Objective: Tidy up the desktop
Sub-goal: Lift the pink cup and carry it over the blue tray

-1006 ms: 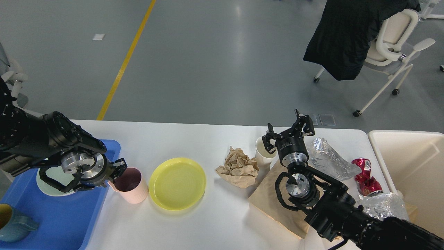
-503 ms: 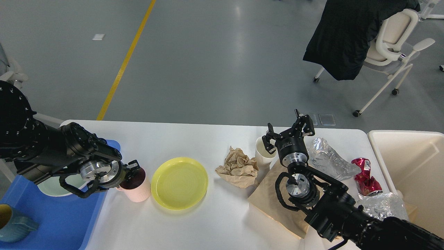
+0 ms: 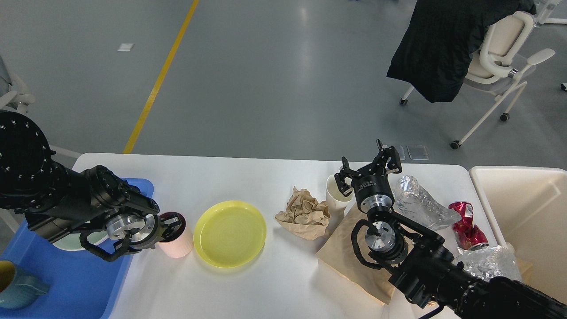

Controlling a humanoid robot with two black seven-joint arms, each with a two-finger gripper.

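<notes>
Since the picture from 1 second back, the left arm has swung rightward so that the left gripper now sits at the rim of the pink cup, with its fingers at or just inside the cup's mouth; the yellow plate has been nudged slightly to the right, and the right arm has not moved. Whether the left fingers have closed on the rim cannot be told, as they show dark against the cup's dark inside. The right gripper hovers with its fingers spread wide, holding nothing, just beside the white paper cup.

The desktop is the white tabletop that carries all of this. Dishes gather at its left, where a blue tray holds a pale green plate and a teal mug. Litter lies at its right: crumpled brown paper, foil and a crushed red can, near the cream bin.

The step in hand looks like taking the pink cup to the tray. To do it well, 1 finger should go inside the wall and 1 outside, pinching firmly before lifting straight up, keeping the cup upright and clear of the yellow plate, which stands just beside it
</notes>
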